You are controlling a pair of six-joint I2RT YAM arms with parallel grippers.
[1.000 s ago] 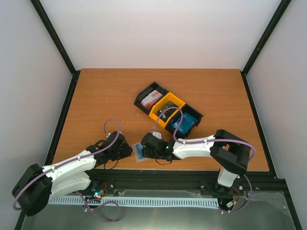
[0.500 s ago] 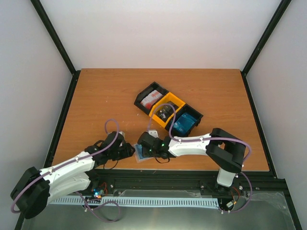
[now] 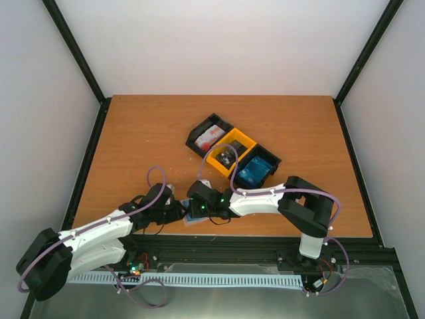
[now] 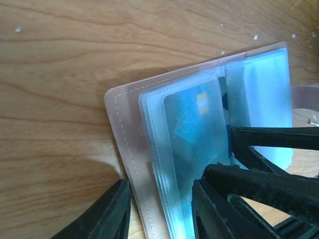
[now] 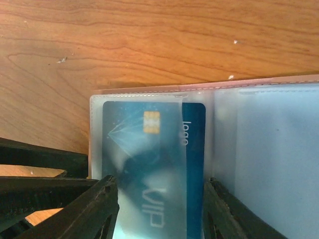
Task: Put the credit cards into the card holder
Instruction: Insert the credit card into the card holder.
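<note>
**Overhead view.** Three bins stand in a touching diagonal row at mid-desk point(image 3: 133, 146). The far black bin point(image 3: 200, 128) holds red-and-white cards point(image 3: 210, 137). The yellow bin point(image 3: 245, 135) holds dark cards point(image 3: 226, 155). The near black bin point(image 3: 271, 153) holds blue cards point(image 3: 254, 171). The left hand point(image 3: 178, 211) and right hand point(image 3: 194, 209) meet tip to tip near the front edge of the desk. They hide nearly all of what lies between them.

**Left wrist view.** The card holder point(image 4: 127, 149) lies open and flat on the desk, showing its pinkish cover edge and clear sleeves. A blue card point(image 4: 194, 134) sits within the sleeves. The left hand's fingers point(image 4: 112, 214) stand apart across the holder's edge, one on the bare wood side and one over the sleeves. Whether they grip the holder cannot be told. The right hand's fingers point(image 4: 279, 139) enter from the right.

**Right wrist view.** This view shows the card's gold chip, the letters "VIP", and a frosted sleeve covering most of its face, with one long strip left bare. The right hand's fingers stand near the card's two long edges. The left hand's fingers point(image 5: 40, 154) lie at the lower left.
</note>
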